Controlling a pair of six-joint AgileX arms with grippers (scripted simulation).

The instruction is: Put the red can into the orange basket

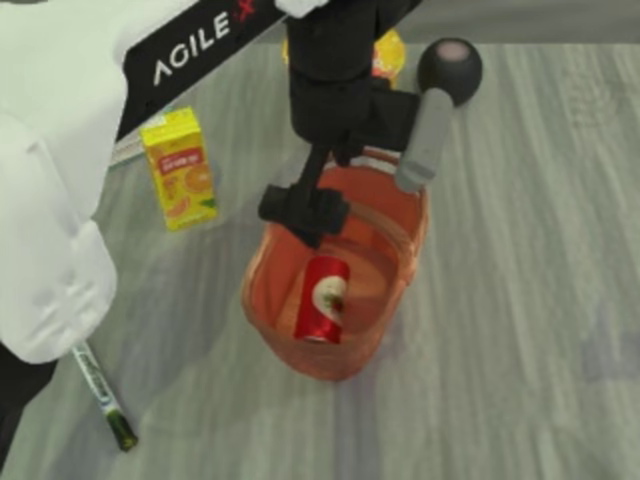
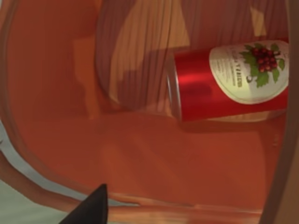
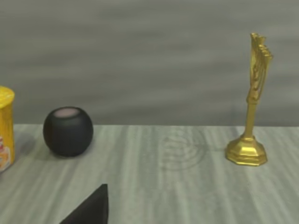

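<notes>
The red can [image 1: 322, 298] lies on its side on the slatted floor of the orange basket [image 1: 262, 300], emblem facing up, with nothing gripping it. My left gripper [image 1: 303, 212] hangs open just above the basket's far half, short of the can. The left wrist view looks into the basket [image 2: 140, 154]. There the can [image 2: 224, 84] lies free beyond one dark fingertip [image 2: 96, 207]. My right arm is out of the top view. Its wrist view shows one fingertip [image 3: 96, 205] over bare table, holding nothing.
A yellow juice carton [image 1: 180, 168] stands left of the basket. A black round speaker [image 1: 450, 68] and a yellow noodle cup [image 1: 388, 55] sit behind it. A pen [image 1: 105, 395] lies at the front left. A gold trophy [image 3: 252, 140] stands near the speaker [image 3: 68, 131].
</notes>
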